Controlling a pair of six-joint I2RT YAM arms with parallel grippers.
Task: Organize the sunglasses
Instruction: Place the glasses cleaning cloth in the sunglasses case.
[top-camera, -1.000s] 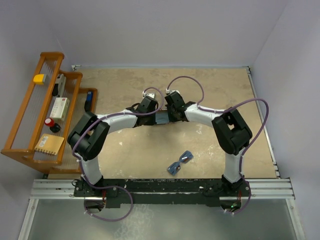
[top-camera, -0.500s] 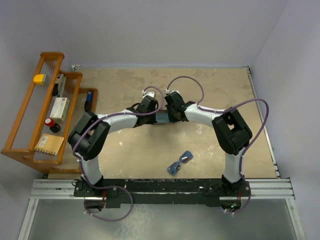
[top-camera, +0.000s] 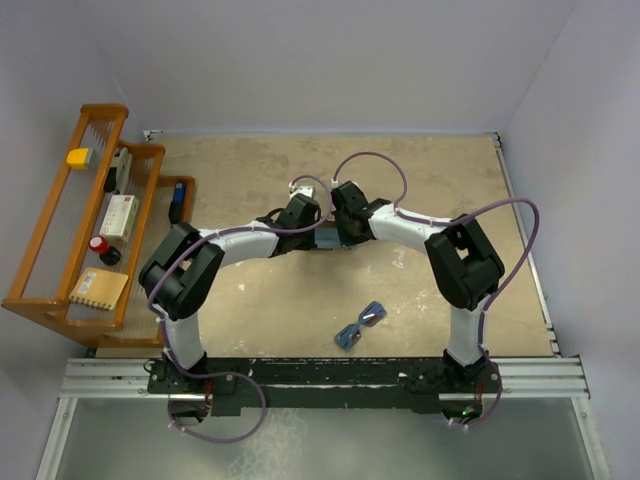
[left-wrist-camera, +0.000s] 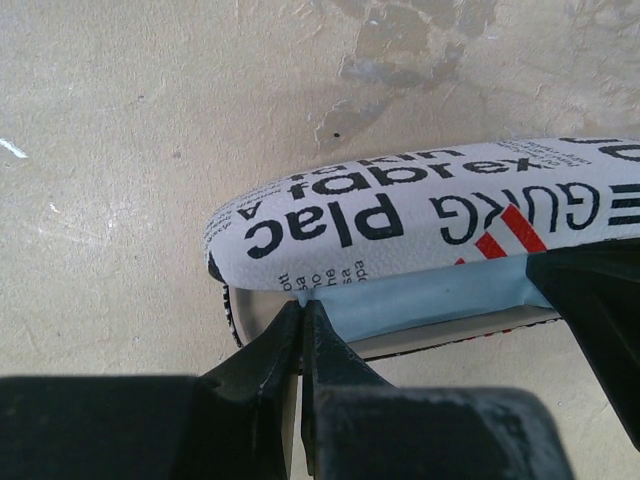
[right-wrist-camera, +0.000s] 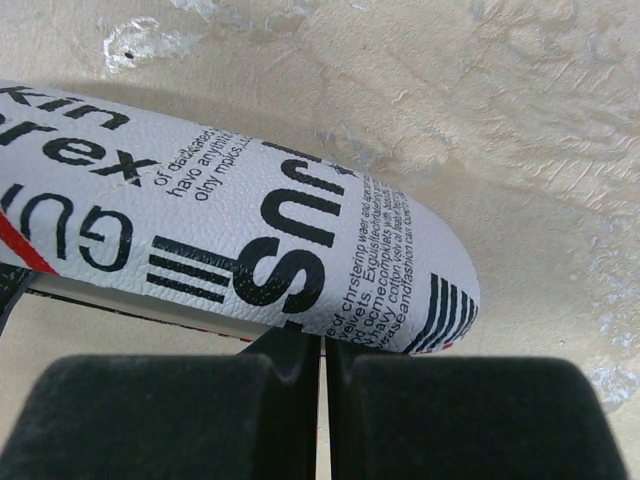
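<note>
step: likely readying case (left-wrist-camera: 400, 215), cloth (left-wrist-camera: 430, 300) sitting inside | left claw (left-wrist-camera: 303, 316) sitting closed at its mouth | right claw (right-wrist-camera: 322, 345) sitting closed at its other end | sunglasses (top-camera: 360, 324) lying well apart on table (top-camera: 260, 300) | next: freeing one claw for fetching them

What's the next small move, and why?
Probably draw the left gripper back, leaving the blue cloth inside: it seems closed by the cloth's corner at the ajar case, the right gripper shut at the other end, the sunglasses lying outside.
</note>
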